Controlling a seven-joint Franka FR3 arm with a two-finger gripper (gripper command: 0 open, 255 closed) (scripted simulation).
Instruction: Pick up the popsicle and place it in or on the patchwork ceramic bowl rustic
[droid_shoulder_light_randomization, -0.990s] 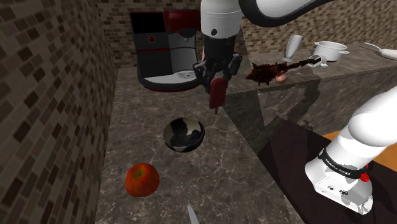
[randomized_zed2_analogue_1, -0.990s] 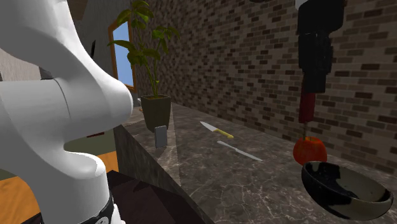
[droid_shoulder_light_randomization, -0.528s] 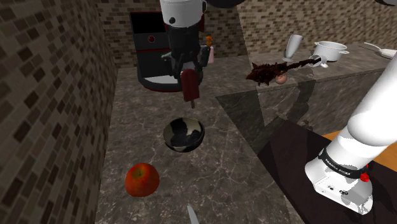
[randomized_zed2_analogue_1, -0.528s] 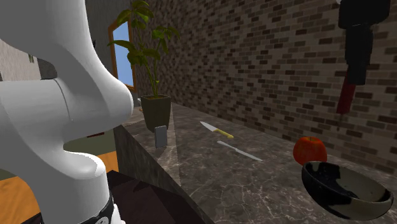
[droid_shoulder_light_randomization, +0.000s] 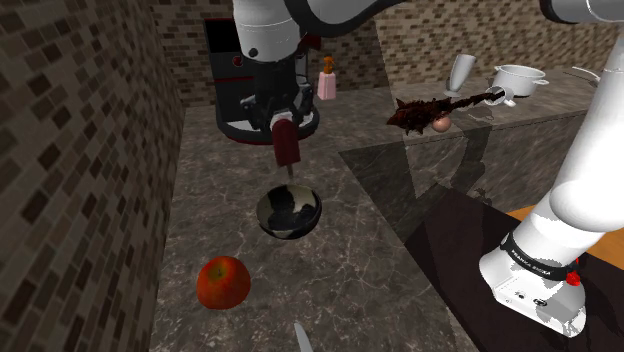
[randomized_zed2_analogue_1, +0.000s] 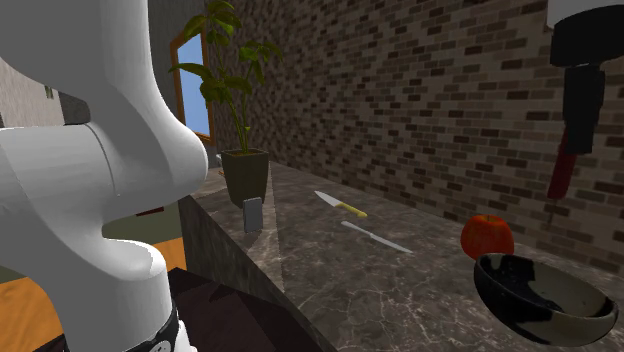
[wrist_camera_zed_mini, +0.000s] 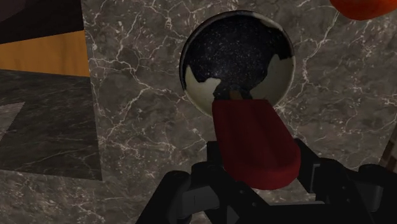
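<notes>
Gripper (droid_shoulder_light_randomization: 284, 120) clamped on the dark red popsicle (droid_shoulder_light_randomization: 286, 146), gripping its top end. Bar hangs upright, stick down, in the upper middle of the shoulder frame. It's in the air, not touching anything but the fingers.

Bowl (droid_shoulder_light_randomization: 288, 212), black with cream patches, sits on the dark marble counter (droid_shoulder_light_randomization: 340, 260) at mid-frame, straight under the popsicle in that view. Visible gap between stick tip and rim.

Second exterior view: gripper (randomized_zed2_analogue_1: 580, 128) at the upper right edge, popsicle (randomized_zed2_analogue_1: 563, 172) below it, bowl (randomized_zed2_analogue_1: 545, 300) in the lower right corner. Popsicle is above the bowl's far side, well clear of it.

Wrist view: fingers of the gripper (wrist_camera_zed_mini: 257, 173) pinch the popsicle (wrist_camera_zed_mini: 254, 143) from both sides. Its far end and stick overlap the near rim of the bowl (wrist_camera_zed_mini: 235, 54). Bowl interior is speckled black, nothing in it.

Other items:
- Red fruit (droid_shoulder_light_randomization: 222, 282) on the counter, lower left of the shoulder frame, near the bowl and apart from it. In the second exterior view it (randomized_zed2_analogue_1: 487, 236) is just behind the bowl.
- Two knives (randomized_zed2_analogue_1: 340, 206) (randomized_zed2_analogue_1: 375, 237) lie flat mid-frame.
- Potted plant (randomized_zed2_analogue_1: 235, 100) at the counter's far end.
- Coffee machine (droid_shoulder_light_randomization: 250, 85) behind the gripper, upper middle of the shoulder frame.
</notes>
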